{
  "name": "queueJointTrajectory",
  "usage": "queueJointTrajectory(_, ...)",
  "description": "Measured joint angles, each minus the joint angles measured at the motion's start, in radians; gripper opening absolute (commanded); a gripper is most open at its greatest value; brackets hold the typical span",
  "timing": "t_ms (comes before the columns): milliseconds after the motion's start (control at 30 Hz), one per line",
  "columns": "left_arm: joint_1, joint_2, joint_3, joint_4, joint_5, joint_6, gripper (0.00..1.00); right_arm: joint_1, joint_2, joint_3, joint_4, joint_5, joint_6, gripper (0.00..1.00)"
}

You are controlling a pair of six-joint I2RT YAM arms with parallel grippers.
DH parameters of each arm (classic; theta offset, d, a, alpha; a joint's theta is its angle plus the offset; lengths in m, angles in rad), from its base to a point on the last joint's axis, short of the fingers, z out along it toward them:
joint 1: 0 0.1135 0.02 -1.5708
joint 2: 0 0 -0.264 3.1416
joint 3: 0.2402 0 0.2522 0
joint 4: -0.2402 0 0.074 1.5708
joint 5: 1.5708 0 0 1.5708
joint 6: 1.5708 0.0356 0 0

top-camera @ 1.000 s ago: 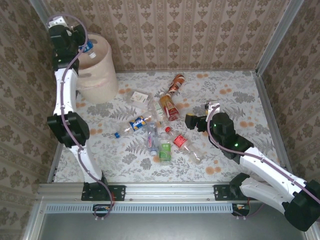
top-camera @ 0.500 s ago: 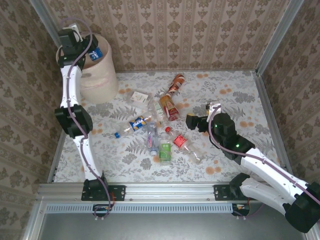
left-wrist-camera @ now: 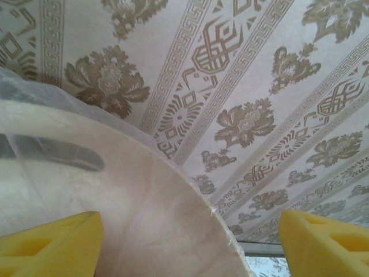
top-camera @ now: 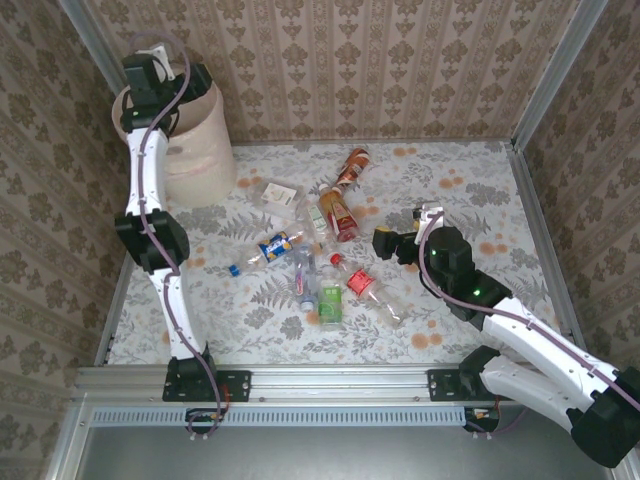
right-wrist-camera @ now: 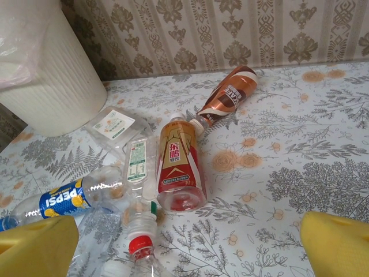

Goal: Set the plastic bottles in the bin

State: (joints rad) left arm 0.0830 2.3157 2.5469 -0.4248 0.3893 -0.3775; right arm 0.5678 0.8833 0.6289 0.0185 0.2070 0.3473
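Left fingers now apart over bin

Bottles crowd the middle, while the worktop's edges stay open.

The bin fills the far left corner of the worktop, close to both walls, and the left arm rises along the left edge beside it. The plastic bottles lie packed from the centre toward the far edge, several touching, with little gap between them. Bare surface runs along the right edge, the far right corner and the near left. A narrow strip also separates the bin from the bottles. The right arm crosses the near right corner.
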Motion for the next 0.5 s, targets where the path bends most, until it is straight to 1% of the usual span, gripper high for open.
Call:
queueJointTrajectory(200,-0.023,-0.025,-0.017,-0.024,-0.022,-0.004,0.88,0.000,0.000,0.000,0.000,0.000,0.000,1.00)
queueJointTrajectory(300,-0.046,-0.077,-0.059,-0.036,-0.056,-0.004,0.93,0.000,0.000,0.000,0.000,0.000,0.003,1.00)
queueJointTrajectory(400,-0.078,-0.140,-0.101,-0.043,-0.100,-0.005,0.99,0.000,0.000,0.000,0.000,0.000,0.006,1.00)
queueJointTrajectory(500,-0.113,-0.210,-0.148,-0.043,-0.151,-0.003,1.00,0.000,0.000,-0.002,0.000,0.000,0.014,1.00)
